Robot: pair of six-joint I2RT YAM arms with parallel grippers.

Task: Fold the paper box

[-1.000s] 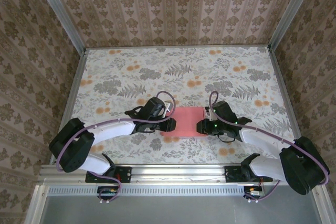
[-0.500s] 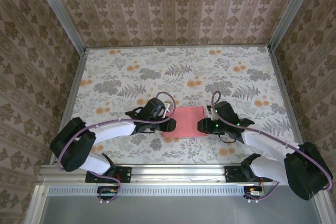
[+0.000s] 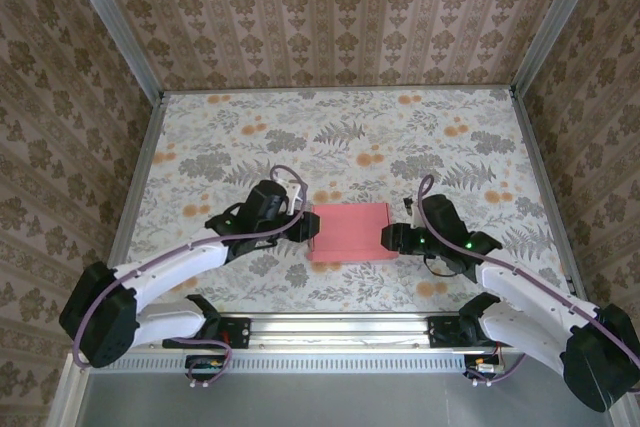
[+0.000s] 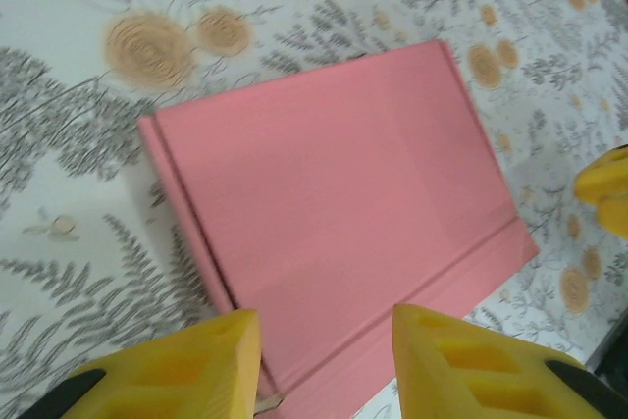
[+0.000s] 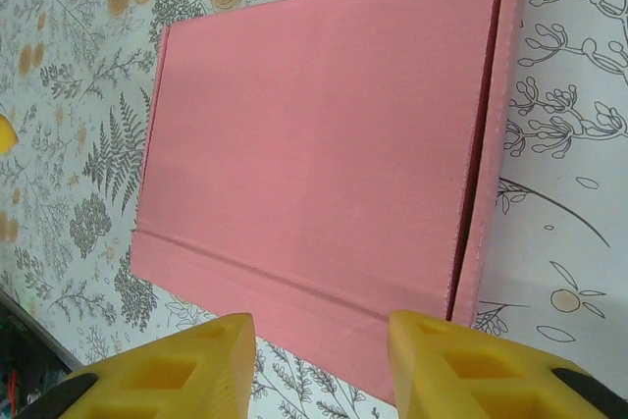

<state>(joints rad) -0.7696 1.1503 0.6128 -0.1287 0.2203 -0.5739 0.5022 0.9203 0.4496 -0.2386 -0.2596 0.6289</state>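
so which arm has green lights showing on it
The right arm: small green lights glow behind its end effector, at the paper box's right edge. The left arm's wrist is plain black.

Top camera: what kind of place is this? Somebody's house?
Probably a robot test booth, not a house: patterned wall panels in metal frames, a flowery table, and a left arm and right arm bolted to a rail, by a pink paper box.

White arm links, black joints, purple cables, yellow pincer fingers
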